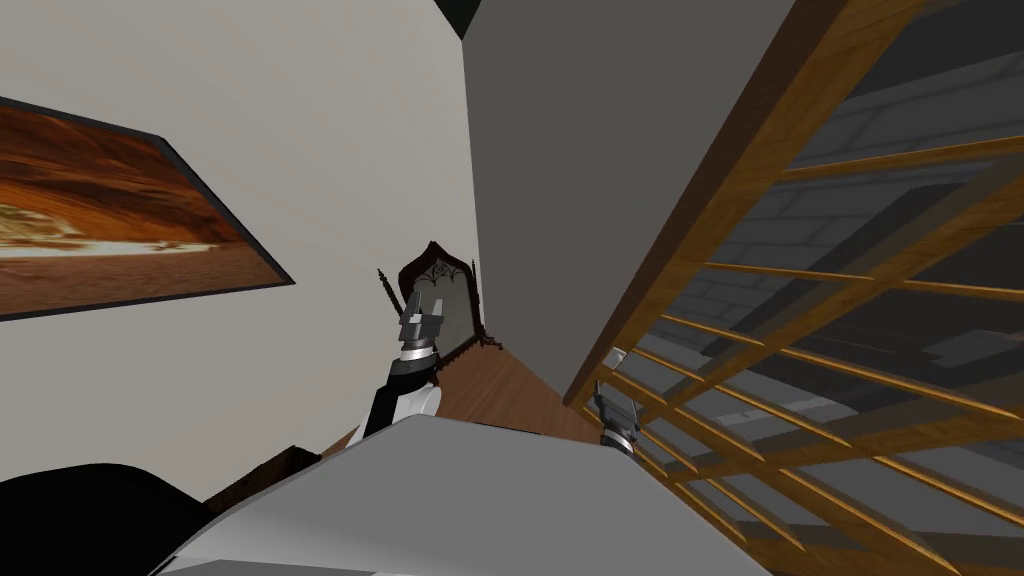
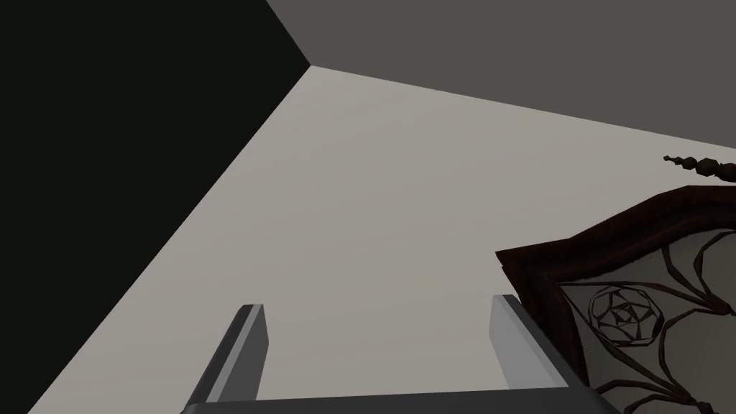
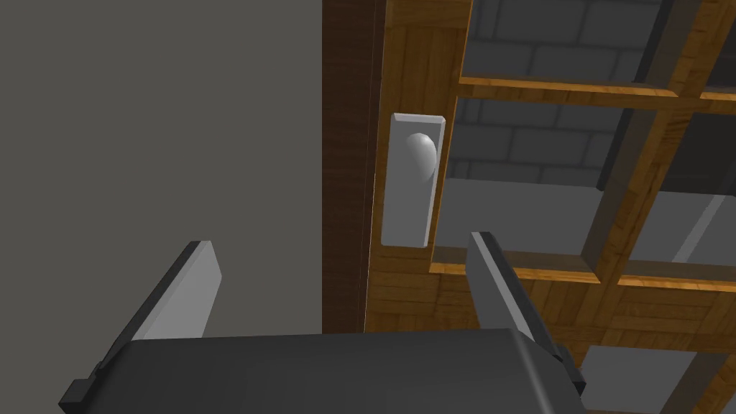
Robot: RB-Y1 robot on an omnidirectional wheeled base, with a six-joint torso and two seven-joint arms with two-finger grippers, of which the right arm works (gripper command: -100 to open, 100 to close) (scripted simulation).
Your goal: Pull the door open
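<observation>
Short of the grey knob (image 3: pixel 420 154) on the door (image 3: pixel 413 65), the right hand (image 3: pixel 341 241) hangs spread apart, the left hand (image 2: pixel 374 309) likewise.

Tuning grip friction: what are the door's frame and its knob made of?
Orange-brown lattice door frame: looks wooden, grain lines show, mild sheen. Round light grey knob on grey rectangular plate: smooth, untextured; perhaps metal, cannot tell.

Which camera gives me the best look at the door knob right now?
The right wrist view: the knob sits on its grey plate on the door, close ahead of the open right pincer. The head view gives a small pale patch at the door's edge; the left wrist view faces a wall.
</observation>
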